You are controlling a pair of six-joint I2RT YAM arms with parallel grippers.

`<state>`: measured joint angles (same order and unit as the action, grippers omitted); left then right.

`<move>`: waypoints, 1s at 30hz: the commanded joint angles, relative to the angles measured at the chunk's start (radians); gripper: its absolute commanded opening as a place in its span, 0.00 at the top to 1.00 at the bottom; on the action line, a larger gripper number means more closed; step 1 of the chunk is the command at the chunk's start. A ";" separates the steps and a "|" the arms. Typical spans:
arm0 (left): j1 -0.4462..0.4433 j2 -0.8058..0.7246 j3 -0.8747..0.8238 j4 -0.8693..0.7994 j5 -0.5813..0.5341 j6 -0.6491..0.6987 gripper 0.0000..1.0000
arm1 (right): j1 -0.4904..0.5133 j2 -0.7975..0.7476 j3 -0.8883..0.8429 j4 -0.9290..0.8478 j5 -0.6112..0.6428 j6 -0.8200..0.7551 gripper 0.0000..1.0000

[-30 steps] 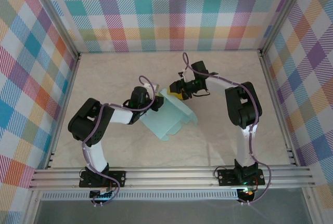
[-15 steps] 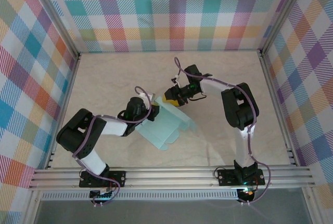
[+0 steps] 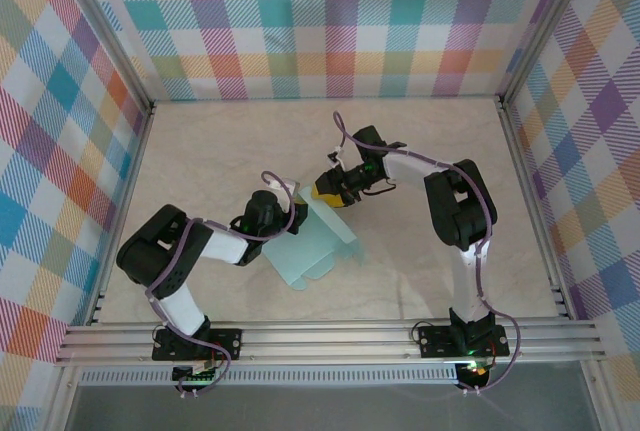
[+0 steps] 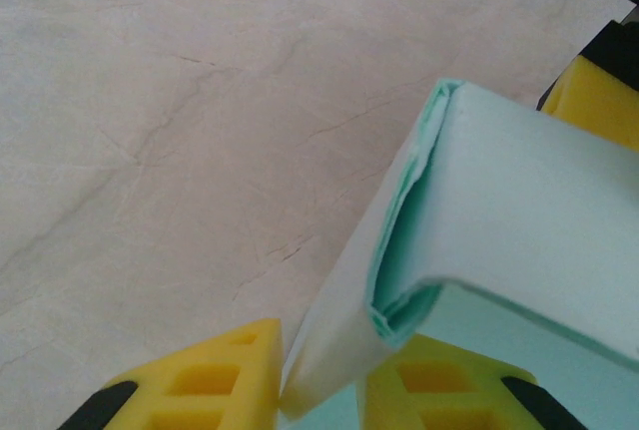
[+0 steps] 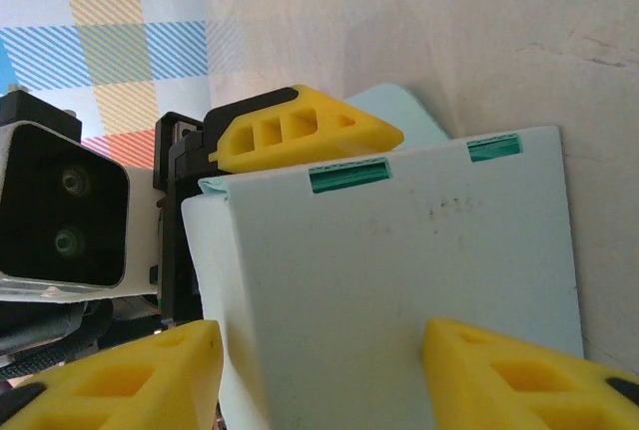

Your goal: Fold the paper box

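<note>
Yellow fingers [image 4: 215, 380] of the left gripper [image 4: 321, 355] pinched a folded edge of the pale mint paper box [image 4: 519, 181] above the marbled table [image 4: 150, 101]. The right gripper [image 5: 321, 345] stood with jaws apart before a slotted panel, gripping nothing. From overhead, the box lay mid-table between both arms.

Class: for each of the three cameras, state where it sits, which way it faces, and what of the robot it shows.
Top external: above and behind the arm bases, facing down at the table; shows left gripper and right gripper.
Left wrist: on the left arm, facing along its fingers, which pinch the paper box.
Right wrist: on the right arm, facing the box panel between its spread fingers.
Shared: both wrist views show the box.
</note>
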<state>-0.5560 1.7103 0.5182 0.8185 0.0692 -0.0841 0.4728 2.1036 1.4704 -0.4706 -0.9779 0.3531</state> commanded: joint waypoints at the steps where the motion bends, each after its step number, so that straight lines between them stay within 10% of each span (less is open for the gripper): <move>1: -0.010 0.017 -0.001 0.057 0.028 0.018 0.74 | 0.010 0.001 0.019 -0.025 -0.023 -0.029 0.45; 7: -0.010 0.025 0.006 0.059 0.059 0.016 0.78 | 0.011 0.005 0.023 -0.020 -0.011 -0.019 0.45; 10: -0.010 0.023 0.008 0.052 0.063 0.015 0.97 | 0.011 0.011 0.028 -0.015 -0.003 -0.006 0.45; 30: -0.027 0.035 0.021 0.007 0.017 0.063 0.98 | 0.025 0.017 0.081 0.074 0.113 0.150 0.35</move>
<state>-0.5659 1.7275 0.5205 0.8371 0.0917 -0.0490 0.4805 2.1052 1.5146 -0.4179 -0.8707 0.4690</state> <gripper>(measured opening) 0.046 0.652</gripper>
